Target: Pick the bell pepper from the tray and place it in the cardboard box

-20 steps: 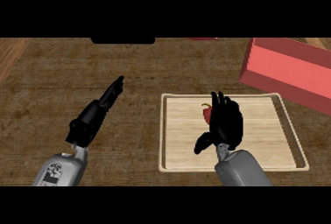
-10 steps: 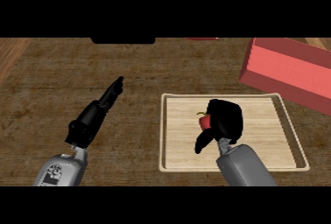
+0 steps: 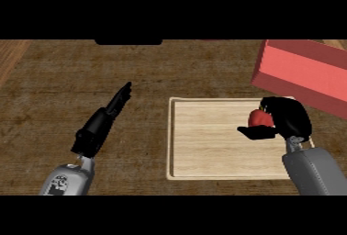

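Nearest to me, my two grey forearms come in from the lower edge of the head view, the left one at the lower left over the dark wooden counter (image 3: 81, 82), the right one at the lower right beside the tray (image 3: 203, 151).

My left hand (image 3: 102, 126) lies over the bare counter to the left of the tray, its fingers straight and pointing up and a little to the right. It holds nothing and touches nothing that I can see.

My right hand (image 3: 288, 117) is at the tray's right edge, toward its far corner. Its fingers curl over the red bell pepper (image 3: 260, 119) from above and the thumb comes under it from the right, so the pepper sits pinched in my grasp with only its left side showing. It is lifted off the wood.

The tray is a pale wooden board with a raised rim.

Farther off, at the upper right, stands the red cardboard box (image 3: 305, 75), tilted in the view, its near wall just beyond my right hand.
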{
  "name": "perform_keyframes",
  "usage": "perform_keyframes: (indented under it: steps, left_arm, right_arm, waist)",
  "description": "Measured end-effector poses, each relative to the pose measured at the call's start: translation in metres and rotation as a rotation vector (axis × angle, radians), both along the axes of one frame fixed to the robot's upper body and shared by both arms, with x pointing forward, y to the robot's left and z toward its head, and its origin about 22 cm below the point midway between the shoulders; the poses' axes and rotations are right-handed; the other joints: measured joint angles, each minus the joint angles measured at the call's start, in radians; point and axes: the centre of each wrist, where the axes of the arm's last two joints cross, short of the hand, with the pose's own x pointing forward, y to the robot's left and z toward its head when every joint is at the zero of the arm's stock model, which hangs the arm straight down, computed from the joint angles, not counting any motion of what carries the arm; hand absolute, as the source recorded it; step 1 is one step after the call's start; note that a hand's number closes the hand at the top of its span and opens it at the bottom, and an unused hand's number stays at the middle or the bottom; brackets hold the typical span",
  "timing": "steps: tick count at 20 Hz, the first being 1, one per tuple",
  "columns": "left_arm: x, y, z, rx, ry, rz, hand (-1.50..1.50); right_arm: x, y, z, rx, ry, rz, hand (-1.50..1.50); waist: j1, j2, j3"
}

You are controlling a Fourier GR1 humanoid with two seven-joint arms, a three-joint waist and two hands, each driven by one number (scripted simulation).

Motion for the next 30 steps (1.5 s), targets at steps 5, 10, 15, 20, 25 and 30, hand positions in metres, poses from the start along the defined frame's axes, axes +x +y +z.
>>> perform_keyframes:
  steps: [5,10,15,20,25,30]
  left_arm:
    - [0.003,0.007,0.000,0.002,0.003,0.006,0.00]
    - [0.000,0.009,0.000,0.008,0.011,0.009,0.00]
    - [0.001,0.016,0.002,0.013,0.005,0.015,0.00]
    - [0.000,0.013,0.003,0.006,0.002,0.011,0.00]
    - [-0.006,0.011,-0.004,0.000,0.003,0.006,0.00]
    - [-0.005,0.012,0.001,0.002,-0.005,0.003,0.00]
  right_arm:
    - [-0.006,-0.016,0.030,-0.053,-0.127,-0.015,1.50]
    - [-0.023,-0.014,0.076,-0.028,-0.242,0.004,1.50]
    - [-0.051,-0.005,0.130,0.032,-0.333,0.042,1.50]
    - [-0.077,0.000,0.169,0.091,-0.447,-0.003,1.50]
    - [-0.082,-0.010,0.202,0.139,-0.507,-0.079,1.50]
    - [-0.065,-0.024,0.222,0.135,-0.535,-0.147,1.50]
  waist:
    - [-0.003,0.001,0.001]
    - [-0.008,0.000,0.001]
    - [-0.011,-0.001,0.000]
    - [-0.007,0.000,0.000]
    - [-0.002,0.001,0.000]
    - [0.003,0.003,0.001]
